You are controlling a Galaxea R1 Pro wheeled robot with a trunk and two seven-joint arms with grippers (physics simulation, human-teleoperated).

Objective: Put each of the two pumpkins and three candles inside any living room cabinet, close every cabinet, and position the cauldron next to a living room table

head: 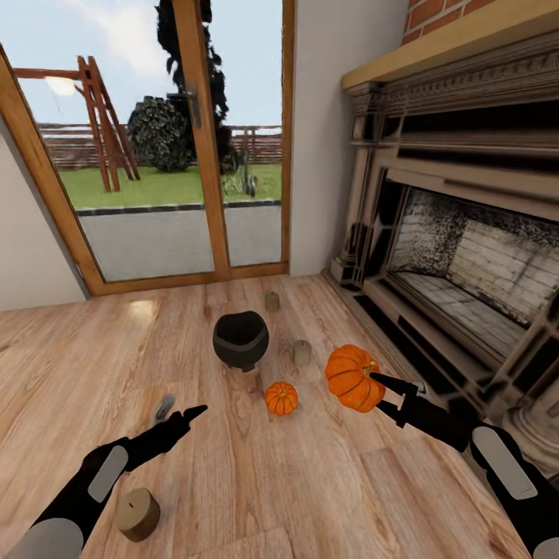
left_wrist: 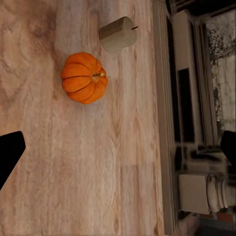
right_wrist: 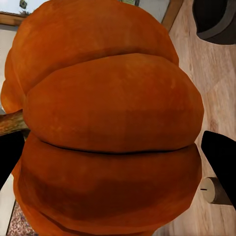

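Observation:
The larger pumpkin (head: 351, 376) (right_wrist: 108, 123) is in my right gripper, above the wood floor by the fireplace. My right gripper (head: 386, 397) (right_wrist: 118, 157) is closed on it, its fingers on either side of it. To its left lie the small pumpkin (head: 281, 397) (left_wrist: 84, 77) and the black cauldron (head: 241, 339) (right_wrist: 216, 19). One candle (head: 301, 352) (left_wrist: 118, 34) (right_wrist: 214, 189) stands between cauldron and big pumpkin, another candle (head: 272, 301) behind the cauldron, a third candle (head: 138, 513) beside my left forearm. My left gripper (head: 180, 414) (left_wrist: 118, 150) hovers open, holding nothing. The cabinet and table are out of view.
A stone fireplace (head: 466, 256) with a raised hearth runs along the right side. A glass patio door (head: 178, 155) with a wooden frame fills the far wall. Open wood floor (head: 256, 481) stretches in front of me.

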